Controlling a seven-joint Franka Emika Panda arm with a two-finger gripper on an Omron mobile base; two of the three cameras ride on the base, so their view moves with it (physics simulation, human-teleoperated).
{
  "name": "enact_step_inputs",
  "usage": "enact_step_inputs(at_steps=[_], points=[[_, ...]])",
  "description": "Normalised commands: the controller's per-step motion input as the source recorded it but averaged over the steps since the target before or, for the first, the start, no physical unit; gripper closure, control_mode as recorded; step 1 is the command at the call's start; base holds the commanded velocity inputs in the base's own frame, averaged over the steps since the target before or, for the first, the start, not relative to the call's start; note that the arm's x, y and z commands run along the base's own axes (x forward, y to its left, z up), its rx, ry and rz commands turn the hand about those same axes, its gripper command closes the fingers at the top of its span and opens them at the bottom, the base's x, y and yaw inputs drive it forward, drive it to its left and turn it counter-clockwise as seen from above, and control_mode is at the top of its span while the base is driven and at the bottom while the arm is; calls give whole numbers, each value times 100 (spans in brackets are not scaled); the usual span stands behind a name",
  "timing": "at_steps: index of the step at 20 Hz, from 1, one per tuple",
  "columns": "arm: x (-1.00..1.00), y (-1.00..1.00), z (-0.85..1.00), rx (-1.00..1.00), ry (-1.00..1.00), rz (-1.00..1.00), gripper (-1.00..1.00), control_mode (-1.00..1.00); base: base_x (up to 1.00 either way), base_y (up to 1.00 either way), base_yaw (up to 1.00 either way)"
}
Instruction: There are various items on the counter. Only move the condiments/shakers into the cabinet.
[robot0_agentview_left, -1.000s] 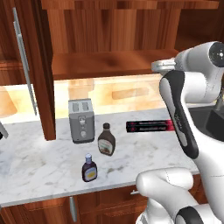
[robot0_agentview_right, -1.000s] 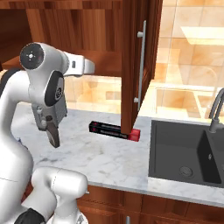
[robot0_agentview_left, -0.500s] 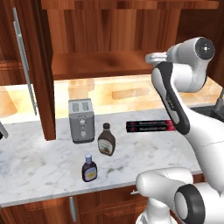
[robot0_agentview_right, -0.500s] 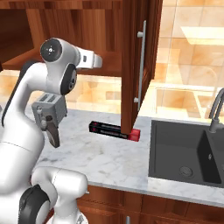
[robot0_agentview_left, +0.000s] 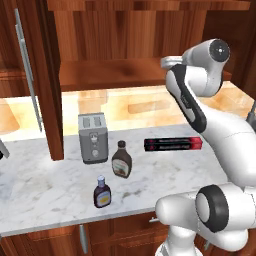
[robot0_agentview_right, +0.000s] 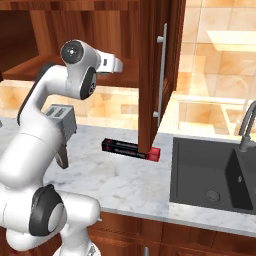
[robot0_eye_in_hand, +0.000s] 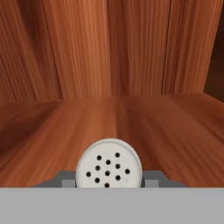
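Facing shaker (robot0_eye_in_hand: 109, 163): bare cabinet (robot0_eye_in_hand: 118, 118) shelf

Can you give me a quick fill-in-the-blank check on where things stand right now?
1. In the hand view, the gripper is shut on the small ____, its perforated top facing the camera.
2. The silver toaster stands on the ____, beside the wide dark brown sauce bottle.
3. The smaller bottle with the yellow label has a ____ cap.
4. The long dark box has ____ ends.

Missing words: shaker; counter; bluish; red
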Motion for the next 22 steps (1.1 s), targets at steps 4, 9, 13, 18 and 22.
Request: enact_step_inputs(at_steps=[4, 9, 13, 18, 22], points=[[19, 0, -12, 0, 4, 0, 100, -100, 0, 0, 0], [6, 0, -9, 0, 3, 0, 100, -100, 0, 0, 0], [20, 0, 0, 0, 2, 0, 100, -100, 0, 0, 0], [23, 0, 0, 0, 1, 0, 100, -100, 0, 0, 0], [13, 2, -15, 0, 6, 0, -100, -100, 0, 0, 0]])
